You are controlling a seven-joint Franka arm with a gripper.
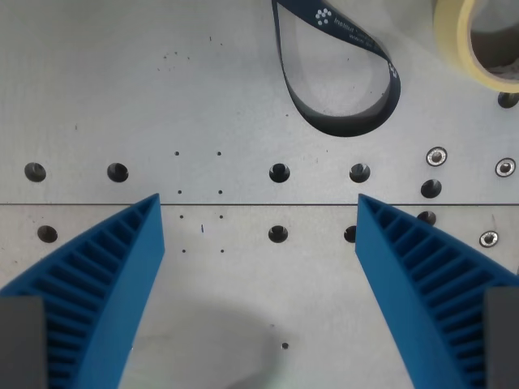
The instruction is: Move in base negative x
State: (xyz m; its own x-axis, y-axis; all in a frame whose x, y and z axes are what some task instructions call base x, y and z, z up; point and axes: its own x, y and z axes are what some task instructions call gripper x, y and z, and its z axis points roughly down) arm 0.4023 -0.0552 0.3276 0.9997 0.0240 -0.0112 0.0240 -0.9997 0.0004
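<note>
The single camera sat on the wrist and looked straight down at the metal tabletop [243, 97] from close range. The gripper's [259, 212] two blue fingers [105, 284] framed the bottom corners, pointing away from the lens. A dark strap loop [345, 73] and a tape roll [478, 40] were cut off by the top edge. The exact tilt was hard to judge; it seemed nearly perpendicular.

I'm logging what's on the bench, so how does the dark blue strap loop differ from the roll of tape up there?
The strap loop is dark navy with white print; the tape roll is pale yellow. The strap is a thin, floppy band sagging into a teardrop, while the roll is a thick rigid ring. The strap shows nearly whole; the roll is cut off by the corner. Both lie on the metal table, beyond the open jaws.
</note>
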